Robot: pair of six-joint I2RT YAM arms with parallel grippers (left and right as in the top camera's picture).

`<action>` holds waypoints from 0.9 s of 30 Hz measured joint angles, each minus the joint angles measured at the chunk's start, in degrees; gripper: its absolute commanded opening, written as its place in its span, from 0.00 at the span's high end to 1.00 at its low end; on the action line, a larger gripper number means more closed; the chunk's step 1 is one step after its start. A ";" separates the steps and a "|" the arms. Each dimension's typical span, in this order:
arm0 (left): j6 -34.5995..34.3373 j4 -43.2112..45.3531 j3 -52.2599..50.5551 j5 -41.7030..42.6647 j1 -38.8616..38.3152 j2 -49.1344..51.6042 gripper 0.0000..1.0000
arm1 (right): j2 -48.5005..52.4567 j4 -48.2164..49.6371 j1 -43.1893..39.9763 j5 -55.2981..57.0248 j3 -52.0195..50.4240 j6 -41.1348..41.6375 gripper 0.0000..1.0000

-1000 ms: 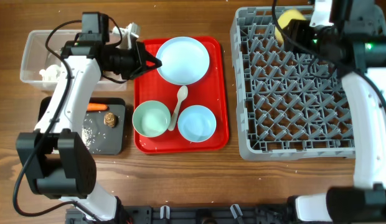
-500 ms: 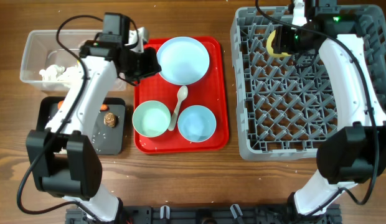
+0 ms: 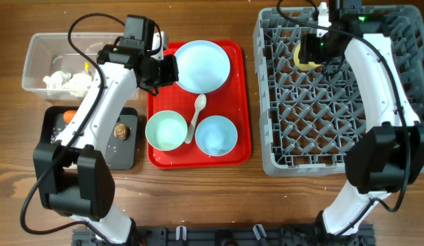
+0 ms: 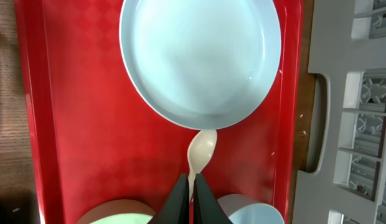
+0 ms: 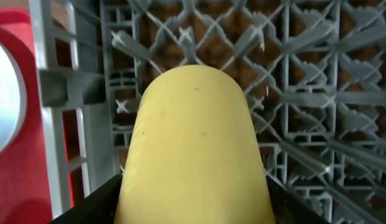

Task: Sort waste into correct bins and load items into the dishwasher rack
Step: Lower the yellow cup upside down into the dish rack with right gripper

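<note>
Wooden table (image 3: 198,198): clear tub (image 3: 31,55), black tray (image 3: 123,154), red tray (image 3: 243,96), grey rack (image 3: 321,137).

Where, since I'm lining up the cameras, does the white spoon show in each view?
Overhead: white spoon lies mid red tray, below the plate.
Left wrist: spoon bottom centre, just under the plate.
Right wrist: not in it.
Shared landmark: the grey rack, in all three.

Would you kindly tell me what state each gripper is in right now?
Left gripper: closed, holding nothing, above the red tray.
Right gripper: closed on the yellow cup, over the dishwasher rack.
</note>
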 measured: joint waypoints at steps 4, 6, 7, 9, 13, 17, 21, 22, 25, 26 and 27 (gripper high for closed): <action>0.00 -0.46 0.00 -0.22 0.00 0.00 0.96 | 0.00 -2.23 0.00 0.04 0.00 -0.17 0.80; 0.00 -0.68 0.00 -0.26 0.00 0.00 0.96 | 0.00 -3.26 0.00 0.07 0.00 -0.17 0.80; 0.00 -0.66 0.00 -0.26 0.00 0.00 0.96 | 0.00 -3.52 0.00 0.07 0.00 -0.17 0.80; 0.00 -0.70 0.00 -0.33 0.00 0.00 0.96 | 0.00 -3.65 0.00 0.09 0.00 -0.17 0.80; 0.00 -1.16 0.00 -0.42 0.00 0.00 0.96 | 0.00 -2.73 0.00 0.17 -0.02 -0.17 0.80; 0.00 -1.53 0.00 -0.42 0.00 0.00 0.96 | 0.00 -1.84 0.00 0.20 -0.02 -0.20 0.81; 0.00 -1.84 0.00 -0.44 0.00 0.00 0.96 | 0.00 -1.68 0.00 0.20 -0.48 -0.17 0.81; 0.00 -1.92 0.00 -0.42 0.00 0.00 0.96 | 0.00 -1.51 0.00 0.20 -0.83 -0.20 0.81; 0.00 -1.95 0.00 -0.42 0.00 0.00 0.96 | 0.00 -1.46 0.00 0.20 -2.16 -0.17 0.81; 0.00 -1.97 0.00 -0.42 0.00 0.00 0.96 | 0.00 -1.44 0.00 0.20 -2.51 -0.20 0.81; 0.00 -1.95 0.00 -0.44 0.00 0.00 0.96 | 0.00 -1.31 0.00 0.20 -2.80 -0.20 0.82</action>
